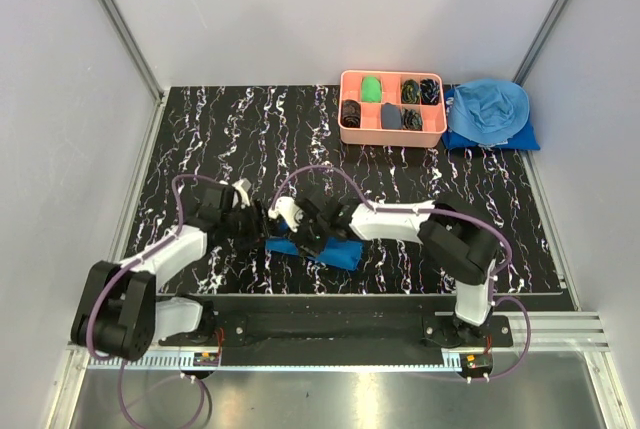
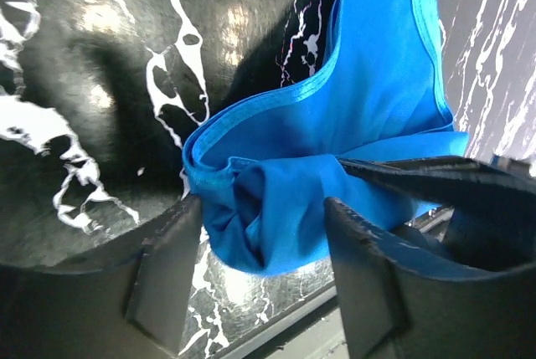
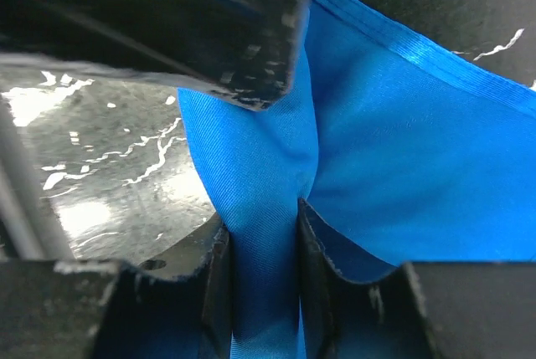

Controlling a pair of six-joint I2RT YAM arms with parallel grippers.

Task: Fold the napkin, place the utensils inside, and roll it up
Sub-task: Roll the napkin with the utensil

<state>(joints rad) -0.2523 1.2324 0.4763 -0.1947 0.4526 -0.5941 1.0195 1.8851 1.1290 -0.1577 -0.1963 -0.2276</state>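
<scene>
The royal-blue napkin lies bunched into a short roll near the front edge of the table, with the left gripper at its left end and the right gripper near its middle. My left gripper is open. In the left wrist view the crumpled end of the napkin sits between its spread fingers. My right gripper is closing on a fold of the napkin. In the top view it comes in from the right. The utensils are not visible in any view.
A salmon compartment tray with small dark and green items stands at the back right. A paler sky-blue cloth heap lies beside it. The marbled black table ends just in front of the napkin, where the arm bases stand.
</scene>
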